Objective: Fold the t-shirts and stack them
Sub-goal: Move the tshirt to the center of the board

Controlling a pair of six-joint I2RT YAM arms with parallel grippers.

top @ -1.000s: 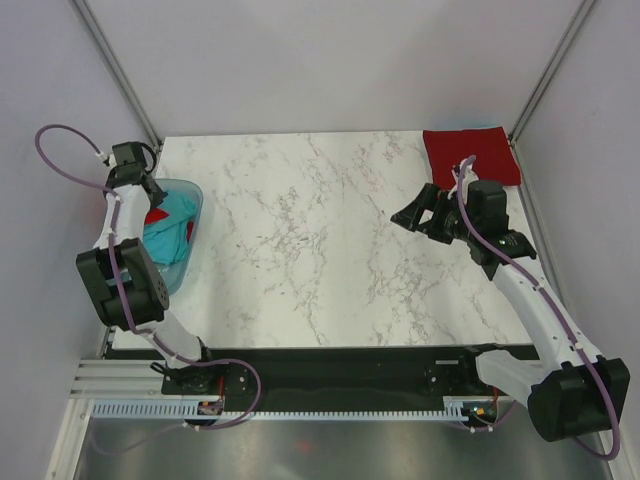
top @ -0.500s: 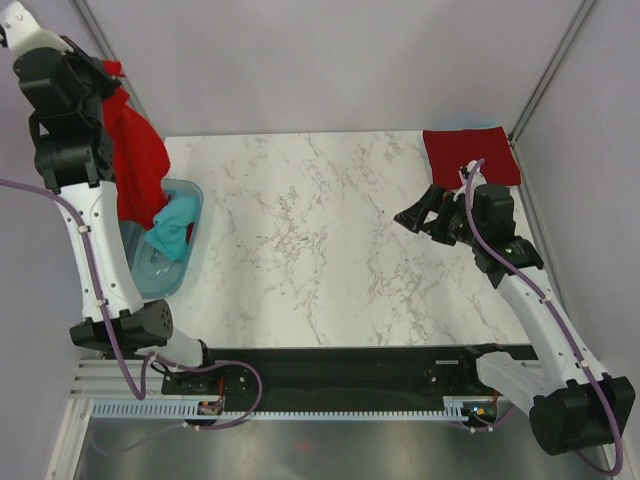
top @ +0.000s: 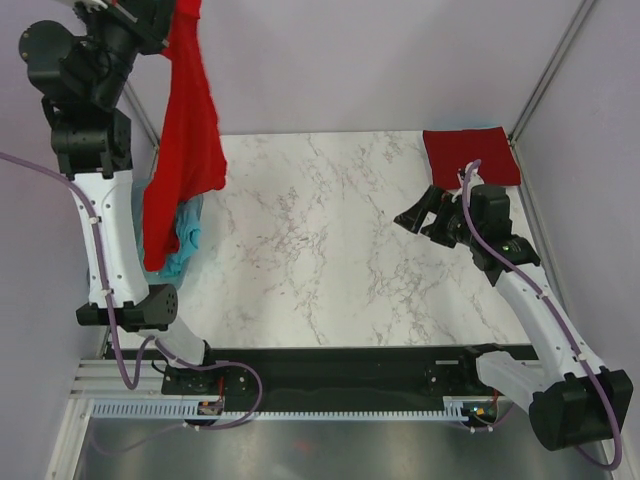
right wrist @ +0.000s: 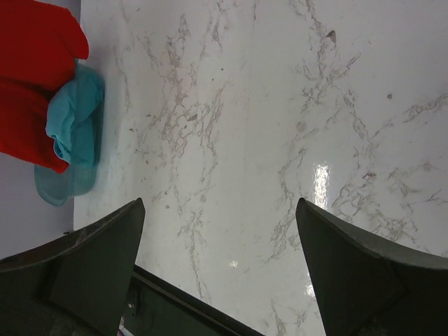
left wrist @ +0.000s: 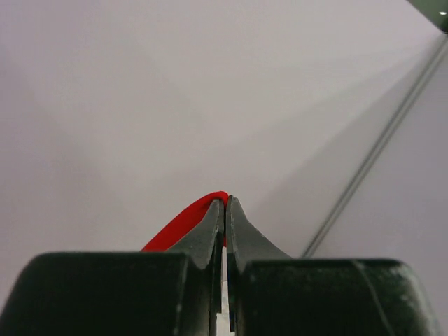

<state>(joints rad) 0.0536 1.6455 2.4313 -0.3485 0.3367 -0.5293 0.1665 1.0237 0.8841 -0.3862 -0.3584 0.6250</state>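
Left hand is clamped shut on a pinch of the bright red t-shirt, high above the desk's left edge. In the wrist view its fingers meet with only a sliver of red cloth between them. From that pinch the shirt hangs straight down, long axis vertical. Its lower end reaches the blue tub at the left edge, where the teal t-shirt lies bunched; whether red touches teal I cannot tell.

The right hand hovers near the right edge with fingers spread wide, holding nothing. It is just in front of the crimson t-shirt, which lies folded flat in the far right corner. Bare marble separates the two hands, so the hanging shirt is well apart from the right hand. My guess is that the left arm must carry the shirt rightward over the middle to lay it out. The dangling end could drag the teal shirt along.
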